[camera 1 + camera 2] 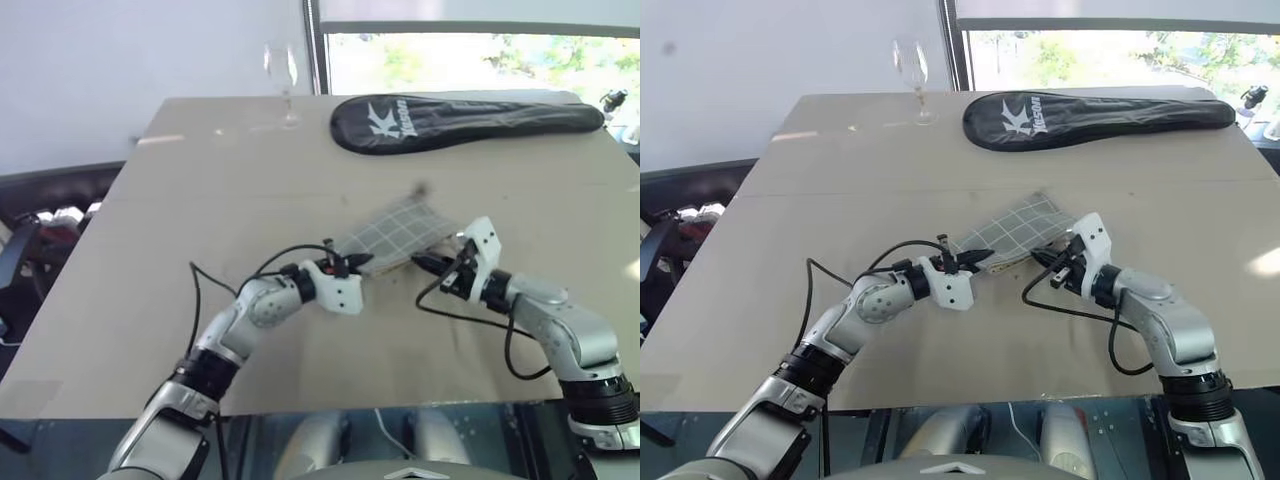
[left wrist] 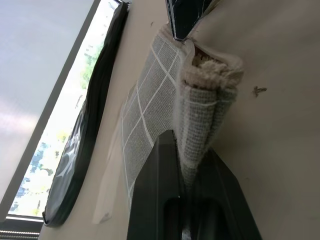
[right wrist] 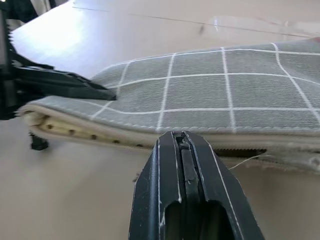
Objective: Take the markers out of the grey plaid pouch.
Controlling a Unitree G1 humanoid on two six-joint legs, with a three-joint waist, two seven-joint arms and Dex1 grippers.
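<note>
With the left pincer (image 1: pixel 358 264) clenched on one end of the grey plaid pouch (image 1: pixel 395 235) above the table (image 1: pixel 200 200) and the right pincer (image 1: pixel 428 264) closed at its tan edge, apparently on the zipper pull, a weak hold could slip and leave the pouch unopened.

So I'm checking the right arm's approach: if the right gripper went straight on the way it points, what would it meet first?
Most likely the near edge of the grey plaid pouch, just ahead of the shut right gripper.

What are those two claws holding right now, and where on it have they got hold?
The left gripper pinches the grey plaid pouch at its near corner. The right gripper is shut at the pouch's tan edge; whether it grips anything cannot be told.
</note>
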